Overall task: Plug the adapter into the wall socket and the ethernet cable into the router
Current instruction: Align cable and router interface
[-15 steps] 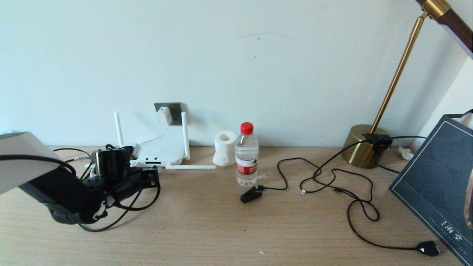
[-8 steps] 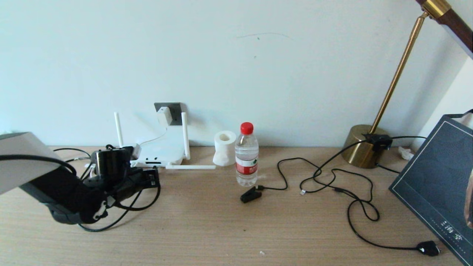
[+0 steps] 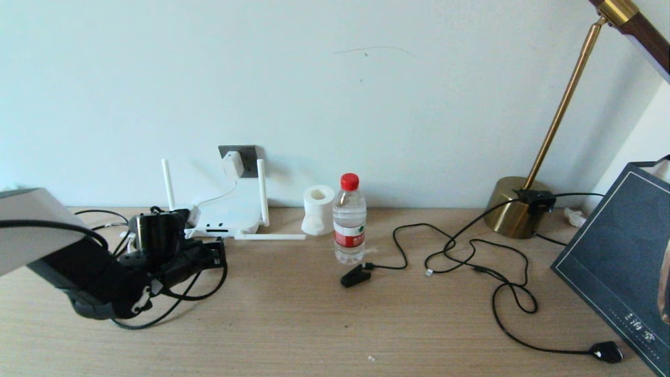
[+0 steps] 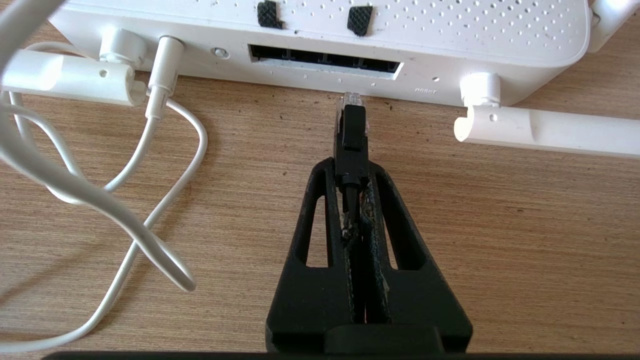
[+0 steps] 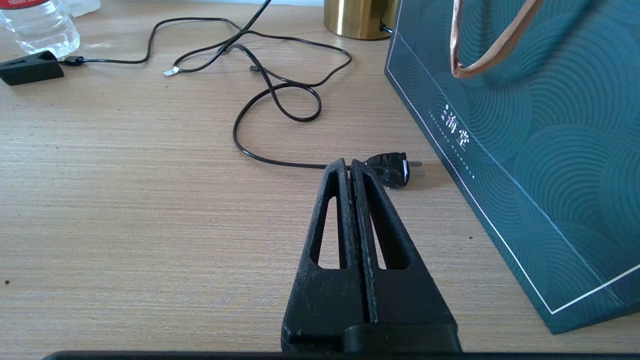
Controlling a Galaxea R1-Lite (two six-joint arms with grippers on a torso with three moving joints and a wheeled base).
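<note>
The white router (image 3: 226, 215) lies by the wall, its port slot (image 4: 325, 59) facing my left gripper (image 4: 351, 172). That gripper (image 3: 215, 253) is shut on the ethernet cable (image 4: 351, 150) just behind its black boot. The clear plug tip (image 4: 351, 100) sits right at the router's front edge, just below the port slot and outside it. The white adapter (image 3: 233, 164) sits in the dark grey wall socket (image 3: 248, 156), its thin white cord (image 4: 167, 150) running into the router. My right gripper (image 5: 348, 165) is shut on nothing, low over the table beside a teal bag.
A water bottle (image 3: 349, 220), a paper roll (image 3: 317, 209) and a black clip plug (image 3: 355, 276) stand right of the router. Loose black cords (image 3: 471, 256) end in a flat black plug (image 5: 392, 169). A brass lamp (image 3: 515, 212) and teal bag (image 3: 623, 251) fill the right side.
My left gripper with the ethernet plug has not moved. Nothing else has moved either.
</note>
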